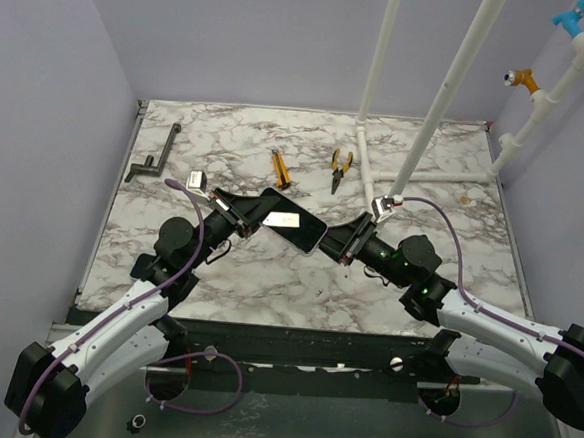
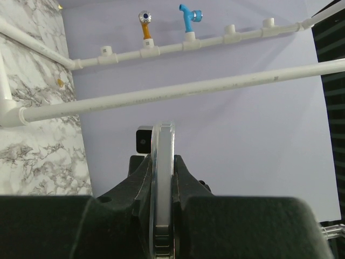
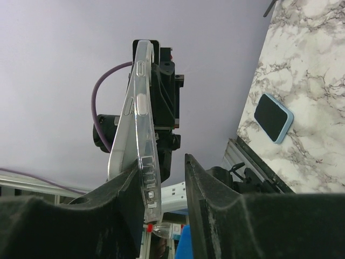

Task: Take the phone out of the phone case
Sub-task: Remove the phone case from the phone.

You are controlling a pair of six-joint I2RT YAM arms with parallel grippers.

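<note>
Two grippers shared one load, and by my reading that was the reason for the pose: the phone case (image 1: 293, 226) hung in the air above the table (image 1: 267, 287), on the near side of the pliers (image 1: 342, 169) and a little to their left. There neither face was pressed against anything, and the phone (image 1: 273, 202) could be worked free.

The left gripper (image 1: 240, 211), farther left of the pliers than the case, had its fingers clamped on the case's edge. The left wrist view showed the clear rim pinched between both pads. It seemed to serve as the anchor.

The right gripper (image 1: 345, 239), straight to the near side of the pliers, stood partly open around the case's other end. In the right wrist view one finger lay against the clear rim, while the other finger (image 3: 207, 199) stood apart with a gap, so it held nothing. The case therefore sat inside that gripper's mouth, off-centre, against one side.

From the top view the dark phone appeared seated in the case.

A blue-edged phone (image 3: 274, 117) lay flat on the table. Where it lay from the pliers could not be told.
</note>
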